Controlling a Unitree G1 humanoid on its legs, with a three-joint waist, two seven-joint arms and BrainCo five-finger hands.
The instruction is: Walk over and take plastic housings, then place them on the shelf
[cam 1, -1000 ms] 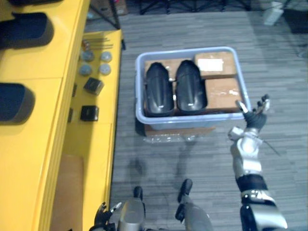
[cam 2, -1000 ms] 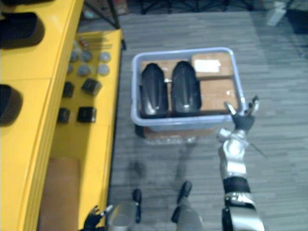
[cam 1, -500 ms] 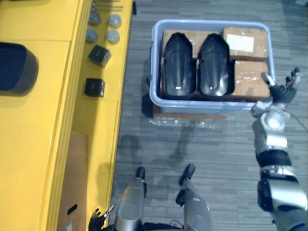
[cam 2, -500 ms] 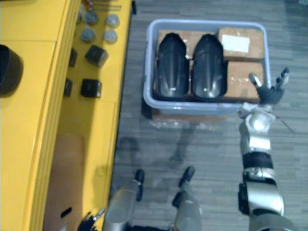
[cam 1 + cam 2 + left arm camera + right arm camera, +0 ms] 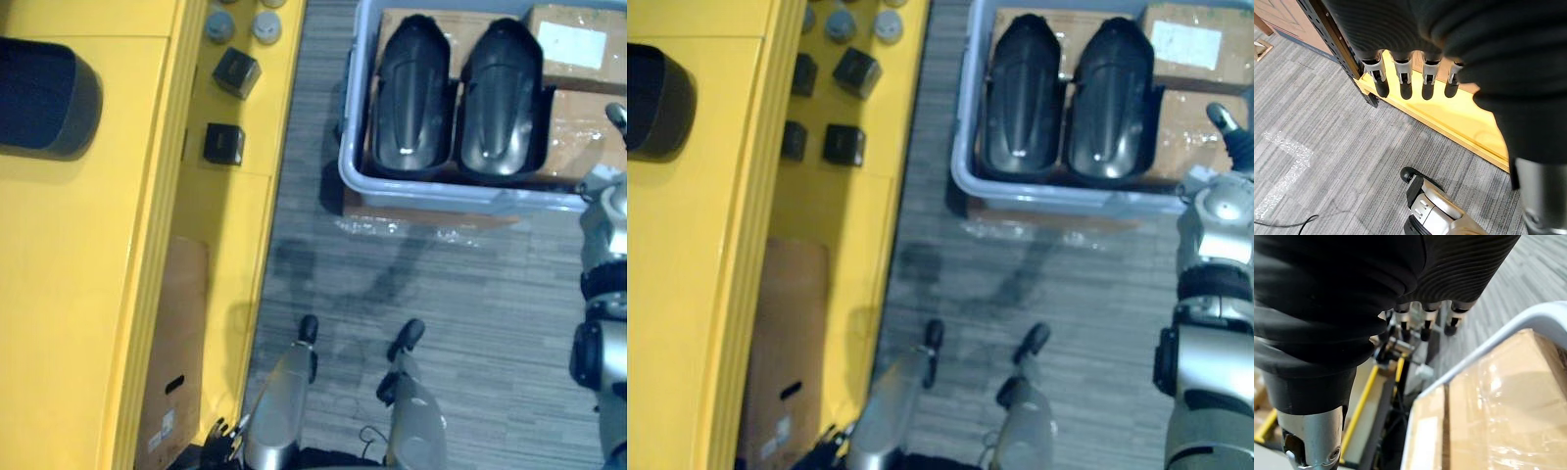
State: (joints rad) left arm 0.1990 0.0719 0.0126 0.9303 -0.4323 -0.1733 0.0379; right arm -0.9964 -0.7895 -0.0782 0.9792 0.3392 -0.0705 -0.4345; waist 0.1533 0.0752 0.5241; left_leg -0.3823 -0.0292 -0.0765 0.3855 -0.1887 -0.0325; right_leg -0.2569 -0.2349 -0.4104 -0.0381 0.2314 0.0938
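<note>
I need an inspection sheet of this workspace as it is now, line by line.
surface: grey carpet floor; yellow shelf unit on the robot's left.
job's things: two black plastic housings side by side in the pale blue plastic bin; similar dark rounded part on the shelf.
clutter: brown wrapped cardboard boxes in the bin; small black cubes, grey round caps, flat cardboard piece on the shelf.
hands: left hand open, empty, by the shelf; right hand open, empty, at the bin's right edge.
cables: nothing seen.
surroundings: black perforated shelf post.
</note>
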